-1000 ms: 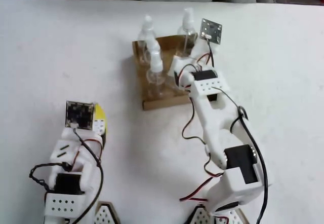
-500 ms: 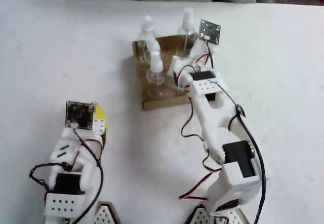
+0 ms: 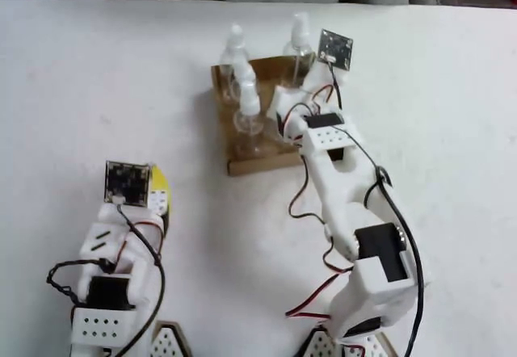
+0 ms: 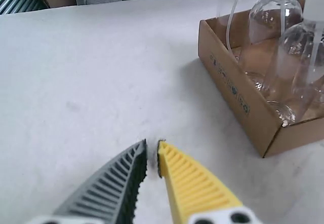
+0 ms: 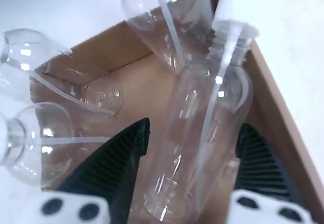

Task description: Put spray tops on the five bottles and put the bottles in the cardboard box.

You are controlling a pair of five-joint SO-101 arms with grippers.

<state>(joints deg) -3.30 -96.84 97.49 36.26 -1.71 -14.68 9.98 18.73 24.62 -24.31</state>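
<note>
Bottle (image 5: 202, 133), spray top (image 5: 233, 24) on, is gripped tilted in my right claw (image 5: 193, 130) low in the box (image 5: 276, 112) among other bottles (image 5: 162, 11), so I judge I am boxing it and should next stand it upright and release; my left claw (image 4: 152, 150) is closed, empty.

One cardboard box (image 3: 254, 163); five clear bottles (image 5: 202, 122) countable in it. Two arms: left arm (image 3: 113, 276), right arm (image 3: 355, 212).
</note>
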